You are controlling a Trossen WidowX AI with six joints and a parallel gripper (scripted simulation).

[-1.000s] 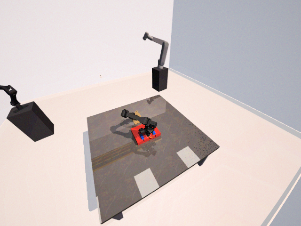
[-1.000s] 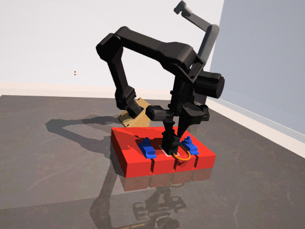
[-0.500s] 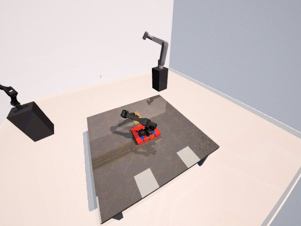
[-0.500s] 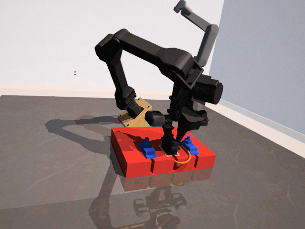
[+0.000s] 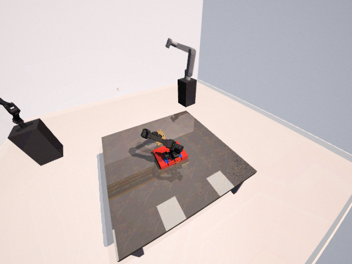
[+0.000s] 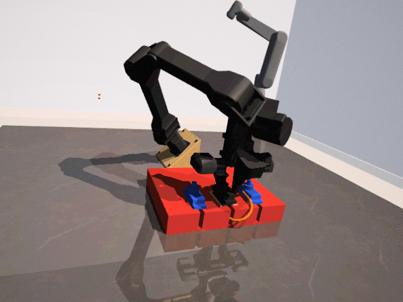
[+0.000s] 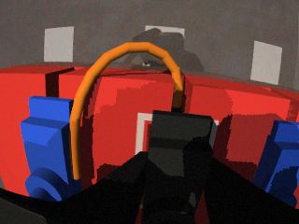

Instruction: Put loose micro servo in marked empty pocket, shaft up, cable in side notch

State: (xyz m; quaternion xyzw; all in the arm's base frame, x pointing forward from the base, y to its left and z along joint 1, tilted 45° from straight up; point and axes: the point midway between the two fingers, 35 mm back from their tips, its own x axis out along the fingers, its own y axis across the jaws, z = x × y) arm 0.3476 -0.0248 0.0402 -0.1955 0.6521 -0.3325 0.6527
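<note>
jaws point(image 6: 227, 191) clamped tight on the black micro servo point(image 7: 176, 168), holding it over the white-marked pocket point(image 7: 142, 133) in the red deck point(image 6: 169, 212), orange cable point(image 7: 88, 96) looping off the front edge

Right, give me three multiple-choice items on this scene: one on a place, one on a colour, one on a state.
1. Where is the black servo?
A. on the table beside the deck
B. over the middle pocket, between the blue servos
C. on the wooden block

2. What colour is its cable?
A. orange
B. green
C. white

3. The pincer is:
A. open and clear of the deck
B. shut on nothing
C. shut on the servo

B: it hangs at the white-outlined pocket of the red deck.
A: an orange loop.
C: the fingers clamp the black body.
</note>
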